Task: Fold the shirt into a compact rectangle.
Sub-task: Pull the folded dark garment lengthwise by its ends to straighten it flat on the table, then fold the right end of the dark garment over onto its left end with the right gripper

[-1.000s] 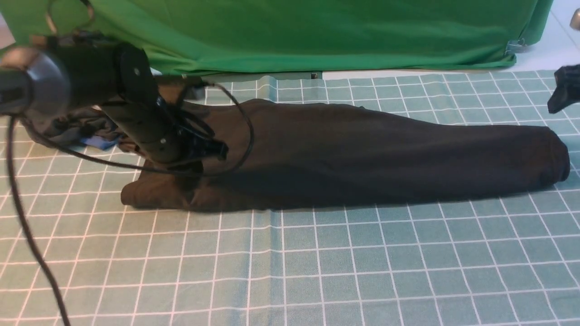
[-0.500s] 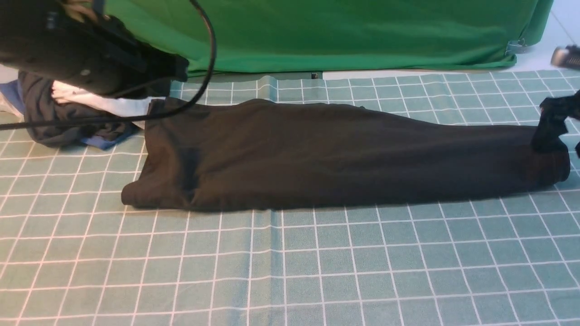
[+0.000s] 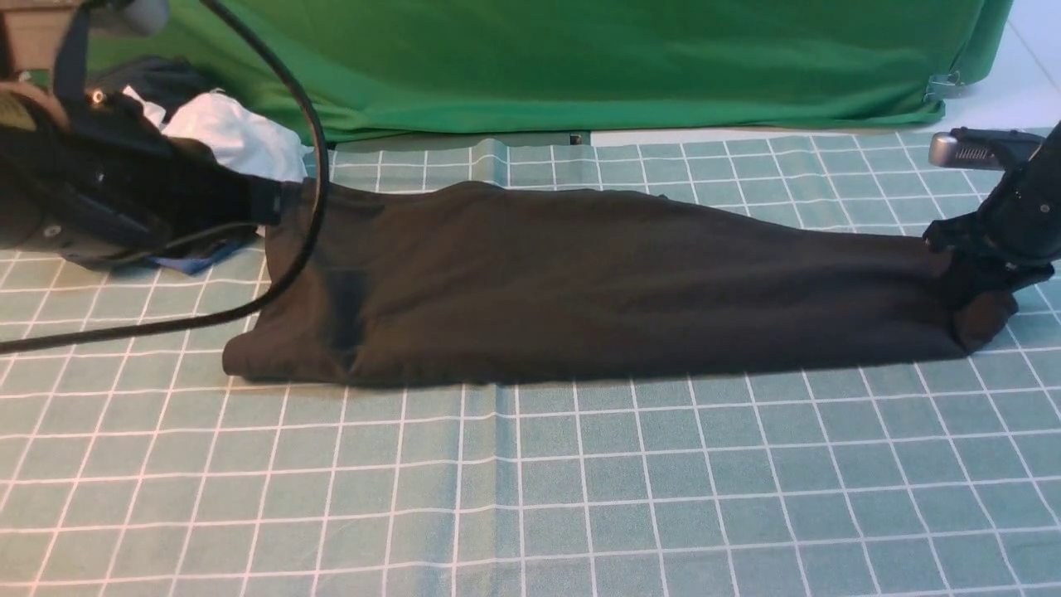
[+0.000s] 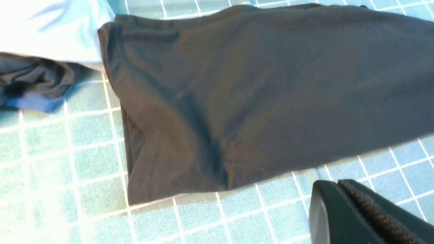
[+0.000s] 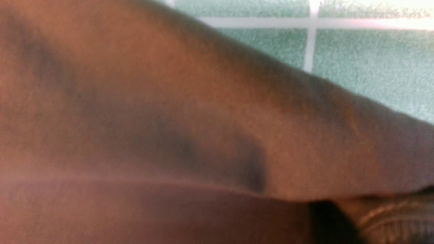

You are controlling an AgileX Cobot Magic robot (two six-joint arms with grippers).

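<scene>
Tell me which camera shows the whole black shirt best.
The front view: the shirt lies end to end in frame. The left wrist view shows only one end, beside the bunched clothes; the right wrist view gives just a blurred close-up of fabric.

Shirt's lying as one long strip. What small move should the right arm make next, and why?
Probably lift the right end and carry it over toward the left end. The right gripper seems pinched on the bunched right end of the shirt, which lies flat as an unhalved strip.
</scene>
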